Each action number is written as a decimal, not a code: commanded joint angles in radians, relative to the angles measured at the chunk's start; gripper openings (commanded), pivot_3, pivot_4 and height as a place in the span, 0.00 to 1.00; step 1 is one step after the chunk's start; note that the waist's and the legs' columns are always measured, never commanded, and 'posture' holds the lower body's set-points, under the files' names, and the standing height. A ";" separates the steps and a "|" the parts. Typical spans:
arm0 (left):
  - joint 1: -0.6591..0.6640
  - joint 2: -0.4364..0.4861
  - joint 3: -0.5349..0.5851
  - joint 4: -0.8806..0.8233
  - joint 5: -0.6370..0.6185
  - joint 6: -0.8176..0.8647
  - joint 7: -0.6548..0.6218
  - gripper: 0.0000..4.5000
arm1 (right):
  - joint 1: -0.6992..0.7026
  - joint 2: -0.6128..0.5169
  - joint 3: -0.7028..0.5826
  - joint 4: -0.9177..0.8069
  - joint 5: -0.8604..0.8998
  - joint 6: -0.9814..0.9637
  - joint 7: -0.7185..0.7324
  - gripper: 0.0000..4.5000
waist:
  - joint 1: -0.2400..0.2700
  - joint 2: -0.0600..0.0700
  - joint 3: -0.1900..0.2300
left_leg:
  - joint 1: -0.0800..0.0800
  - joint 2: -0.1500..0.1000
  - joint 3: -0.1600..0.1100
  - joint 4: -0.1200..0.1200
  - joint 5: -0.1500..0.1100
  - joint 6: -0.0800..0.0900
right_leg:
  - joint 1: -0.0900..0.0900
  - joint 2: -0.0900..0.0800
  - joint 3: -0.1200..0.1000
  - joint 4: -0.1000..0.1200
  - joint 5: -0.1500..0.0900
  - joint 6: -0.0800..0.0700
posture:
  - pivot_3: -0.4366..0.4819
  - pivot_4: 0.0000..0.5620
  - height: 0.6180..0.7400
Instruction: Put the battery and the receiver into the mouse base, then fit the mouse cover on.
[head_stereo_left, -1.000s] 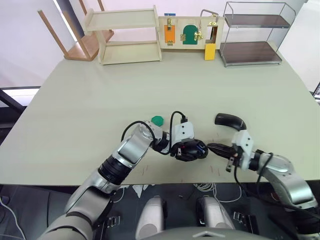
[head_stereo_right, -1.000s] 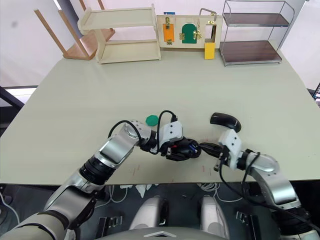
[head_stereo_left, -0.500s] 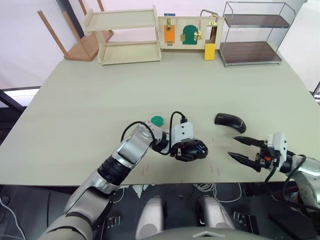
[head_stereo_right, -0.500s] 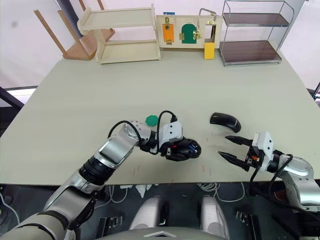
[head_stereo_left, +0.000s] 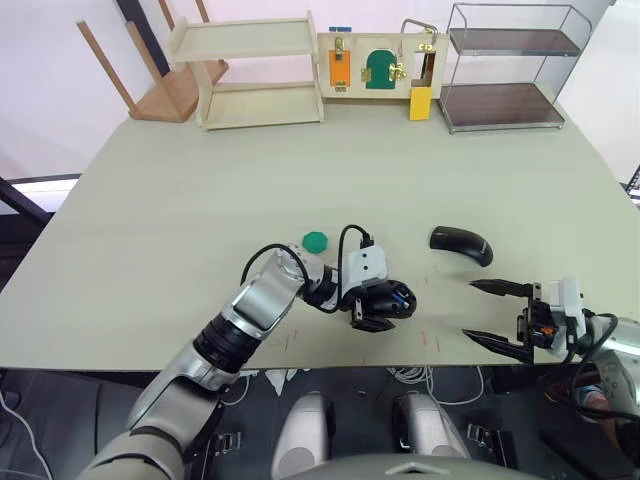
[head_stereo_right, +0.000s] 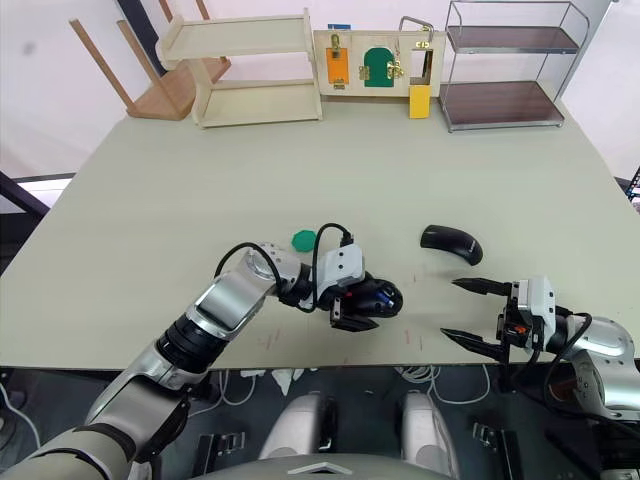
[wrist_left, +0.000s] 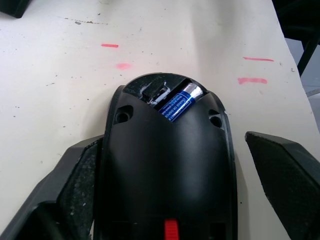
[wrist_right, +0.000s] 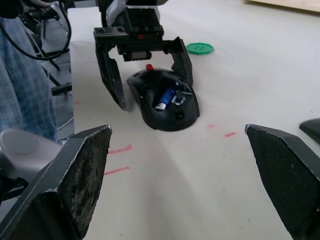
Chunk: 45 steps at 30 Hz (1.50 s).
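The black mouse base (head_stereo_left: 388, 299) lies near the table's front edge, and the blue battery (wrist_left: 178, 102) sits in its open bay. My left gripper (head_stereo_left: 372, 303) is open, one finger on each side of the base; one finger stands a little off its side, the other is right against it. I cannot make out the receiver. The glossy black mouse cover (head_stereo_left: 460, 243) lies by itself to the right of the base, further back. My right gripper (head_stereo_left: 470, 309) is wide open and holds nothing. It hovers at the front edge, to the right of the base and in front of the cover.
A green disc (head_stereo_left: 315, 241) lies just behind the left wrist. Along the far edge stand a wooden shelf (head_stereo_left: 255, 70), a latch board (head_stereo_left: 380, 65) and a wire rack (head_stereo_left: 505, 65). Red marks (wrist_left: 255, 80) dot the table by the base. A person's jeans (wrist_right: 20, 75) show beyond the table.
My right gripper, shut at the base's right end a second ago, has opened and drawn back to the right. The left gripper's fingers have spread wider around the base.
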<state>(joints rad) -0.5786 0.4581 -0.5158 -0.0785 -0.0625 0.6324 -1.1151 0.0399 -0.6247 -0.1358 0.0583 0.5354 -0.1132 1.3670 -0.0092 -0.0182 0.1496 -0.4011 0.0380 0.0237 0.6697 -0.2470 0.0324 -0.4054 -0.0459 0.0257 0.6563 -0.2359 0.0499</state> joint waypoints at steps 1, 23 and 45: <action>0.015 -0.011 0.071 -0.088 -0.050 -0.026 0.030 0.98 | 0.021 0.003 -0.027 -0.023 0.025 -0.024 0.013 1.00 | 0.000 0.000 0.002 | 0.000 0.000 0.000 0.000 0.000 0.000 | 0.000 0.000 0.000 0.000 0.000 0.000 | 0.48 0.27 1.00; 0.332 0.233 0.524 -0.325 -0.463 -0.118 -0.145 0.98 | -0.063 0.024 -0.145 0.058 0.008 -0.067 -0.145 1.00 | -0.004 0.002 0.011 | 0.001 0.001 0.000 0.000 0.000 0.000 | 0.000 0.000 0.001 0.000 0.000 0.000 | 0.48 0.27 1.00; 0.539 0.305 0.716 -0.326 -0.526 -0.304 -0.108 0.98 | -0.520 -0.146 0.062 0.473 -0.262 0.183 -0.179 1.00 | -0.004 0.002 0.018 | -0.001 0.002 0.015 -0.002 0.000 0.000 | -0.006 -0.001 0.007 0.000 0.002 -0.003 | 0.48 0.27 1.00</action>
<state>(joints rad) -0.0463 0.7578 0.1722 -0.3581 -0.5579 0.3444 -1.2350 -0.4475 -0.7414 -0.0822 0.4858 0.2996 0.0977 1.1399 -0.0132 -0.0158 0.1674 -0.4021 0.0396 0.0382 0.6680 -0.2471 0.0322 -0.4116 -0.0472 0.0323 0.6565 -0.2336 0.0465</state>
